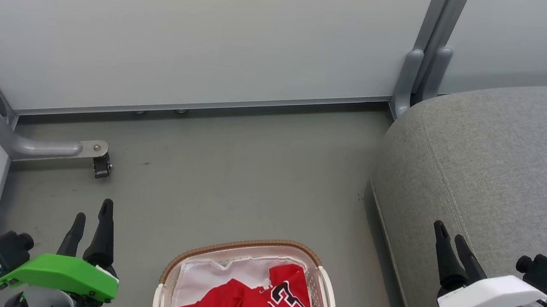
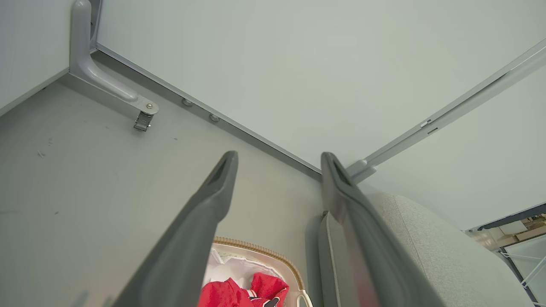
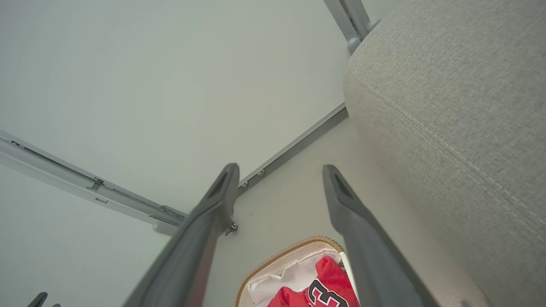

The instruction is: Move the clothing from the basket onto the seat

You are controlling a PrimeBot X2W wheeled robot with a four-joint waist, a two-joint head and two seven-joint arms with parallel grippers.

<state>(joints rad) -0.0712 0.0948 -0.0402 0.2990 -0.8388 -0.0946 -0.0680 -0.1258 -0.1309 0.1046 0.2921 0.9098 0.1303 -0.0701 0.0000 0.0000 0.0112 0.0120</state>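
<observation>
Left hand (image 1: 91, 217) and right hand (image 1: 451, 238) hovering parted, holding nothing | clothing (image 1: 244, 306) lying in basket (image 1: 241, 246) on floor between them | seat (image 1: 501, 166) waiting rightward | advice: descending vertically, pinching one red garment, avoiding white liner (image 1: 216, 277).

The head camera looked steeply down from above at the grey floor (image 1: 250, 171). Each wrist camera sat low and faced outward along its fingers toward the pale wall panels (image 2: 298, 64). All three shared the cream lattice basket with brown woven rim (image 1: 236, 245) and the grey fabric sofa (image 1: 501, 166).
</observation>
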